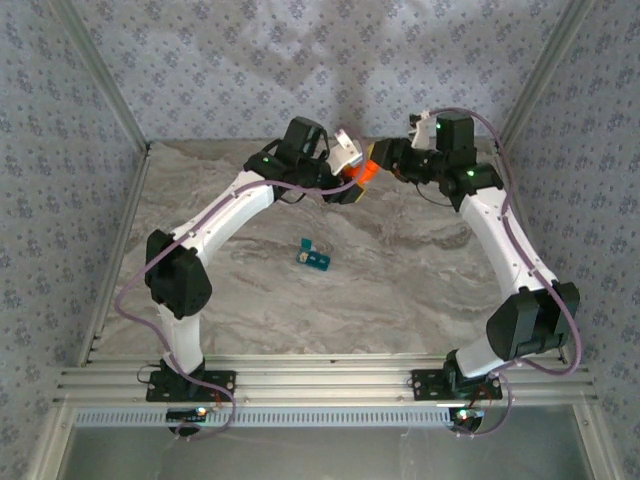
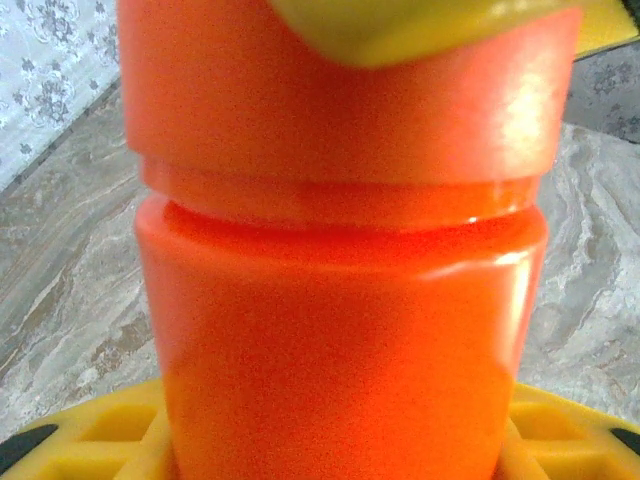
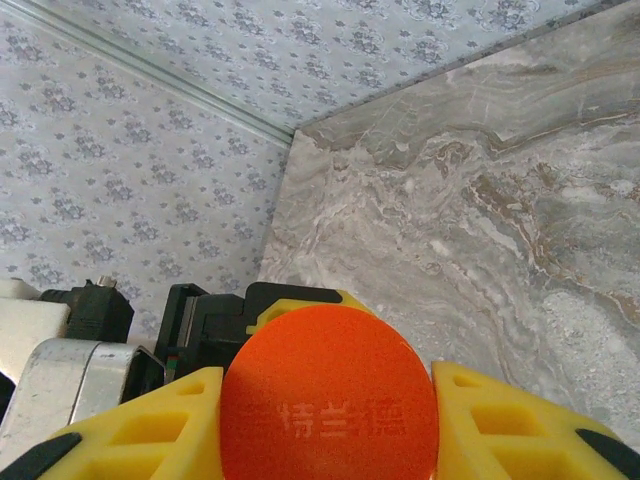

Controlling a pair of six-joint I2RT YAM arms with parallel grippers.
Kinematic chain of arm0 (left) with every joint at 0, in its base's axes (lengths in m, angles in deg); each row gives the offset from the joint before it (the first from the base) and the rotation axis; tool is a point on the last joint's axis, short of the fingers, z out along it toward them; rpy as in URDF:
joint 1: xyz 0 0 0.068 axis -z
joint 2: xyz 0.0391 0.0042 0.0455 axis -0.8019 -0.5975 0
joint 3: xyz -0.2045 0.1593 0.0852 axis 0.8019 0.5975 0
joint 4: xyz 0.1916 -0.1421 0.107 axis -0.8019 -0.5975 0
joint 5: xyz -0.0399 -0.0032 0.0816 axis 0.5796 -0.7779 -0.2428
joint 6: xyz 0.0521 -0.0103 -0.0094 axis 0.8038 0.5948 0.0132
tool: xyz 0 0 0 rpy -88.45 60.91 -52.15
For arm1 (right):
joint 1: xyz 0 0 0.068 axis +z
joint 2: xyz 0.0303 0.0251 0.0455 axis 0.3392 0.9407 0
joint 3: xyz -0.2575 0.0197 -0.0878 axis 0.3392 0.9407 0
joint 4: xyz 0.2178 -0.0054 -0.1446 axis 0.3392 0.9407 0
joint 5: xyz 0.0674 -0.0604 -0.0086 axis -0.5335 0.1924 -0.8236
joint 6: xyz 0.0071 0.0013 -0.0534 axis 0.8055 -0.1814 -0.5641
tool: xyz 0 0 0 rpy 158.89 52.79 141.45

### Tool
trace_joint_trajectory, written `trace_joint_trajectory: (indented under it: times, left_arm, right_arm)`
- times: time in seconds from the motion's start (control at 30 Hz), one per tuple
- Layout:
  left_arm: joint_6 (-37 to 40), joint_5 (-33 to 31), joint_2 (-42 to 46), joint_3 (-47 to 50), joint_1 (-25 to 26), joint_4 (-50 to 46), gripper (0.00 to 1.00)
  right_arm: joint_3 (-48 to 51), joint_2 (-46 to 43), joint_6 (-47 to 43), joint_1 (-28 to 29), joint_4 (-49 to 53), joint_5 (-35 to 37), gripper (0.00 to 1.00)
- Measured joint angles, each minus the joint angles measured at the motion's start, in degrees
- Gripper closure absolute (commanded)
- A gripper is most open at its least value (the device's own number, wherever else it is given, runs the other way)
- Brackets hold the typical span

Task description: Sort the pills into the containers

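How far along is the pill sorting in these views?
Nothing looks sorted yet: the teal containers sit on the table, one lid apparently up. In hand: left gripper and right gripper both clamp the orange bottle midair, cap on. Remaining: uncapping, then all the sorting.

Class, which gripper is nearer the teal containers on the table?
Left. Both grip the orange bottle beyond the containers; the left gripper sits almost straight behind them, the right gripper farther right.

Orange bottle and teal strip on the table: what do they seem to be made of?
Bottle: probably plastic; smooth, glossy orange wall with soft highlights. Cap: same orange but duller, with raised characters moulded in, so likely plastic too. Strip: teal, likely plastic, but too small here to judge the finish.
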Motion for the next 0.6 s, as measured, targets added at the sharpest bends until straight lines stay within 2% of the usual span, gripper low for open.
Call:
trace_joint_trajectory:
  times: [0.2,0.27,0.4,0.6]
  left_arm:
    - [-1.03,1.88,0.52,-0.02,-0.59,4.39,1.0]
    - [-1.31,2.6,0.76,-0.02,-1.18,5.18,1.0]
    - [-1.92,4.09,1.31,-0.02,-2.71,5.55,1.0]
    - [-2.08,8.17,1.6,-0.13,-4.24,4.87,1.0]
  right_arm:
    - [-3.67,1.2,3.65,-2.69,0.74,-3.72,0.31]
    - [-4.96,1.25,4.79,-4.0,0.46,-4.33,0.26]
    - [-8.04,1.25,5.84,-6.91,-0.72,-5.95,0.23]
    - [-13.99,3.02,2.97,-10.21,-0.22,-11.65,0.26]
